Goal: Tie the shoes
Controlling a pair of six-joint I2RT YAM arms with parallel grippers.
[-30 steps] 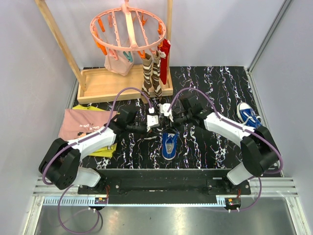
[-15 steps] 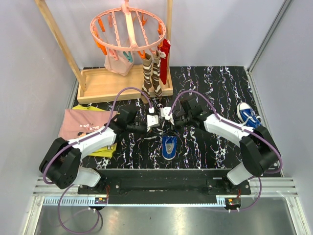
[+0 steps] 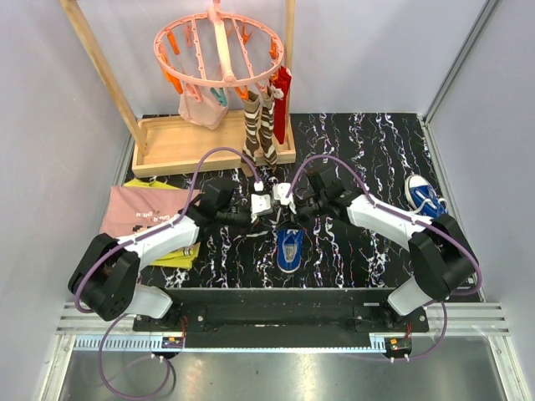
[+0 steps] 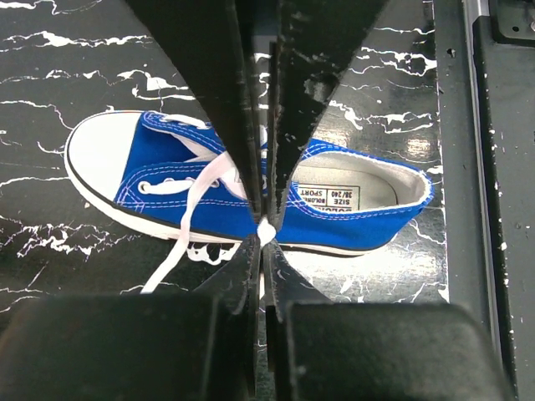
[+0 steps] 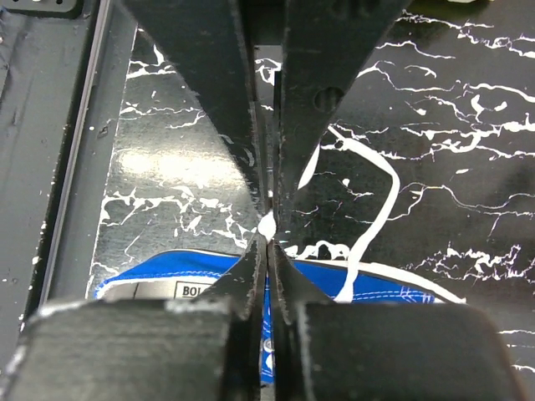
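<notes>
Hovering just above the central shoe (image 4: 167, 167), the left gripper (image 4: 266, 227) and right gripper (image 5: 267, 225) are each clamped tight on a strand of its white lace (image 4: 180, 242). Long axis runs near to far: heel toward the arm bases, toe away. Count: two grippers, two shoes; the second shoe (image 3: 424, 197) lies well apart at the right edge of the table (image 3: 359, 142).

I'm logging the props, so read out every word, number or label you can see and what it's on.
"SIZE" and "SPORT": on the insole label of the blue shoe.
A number line on that label, perhaps "38/240": too small to be sure.
"BOL": the same label in the right wrist view, rest hidden.
Pink cloth: dark print, too blurred to read.
</notes>
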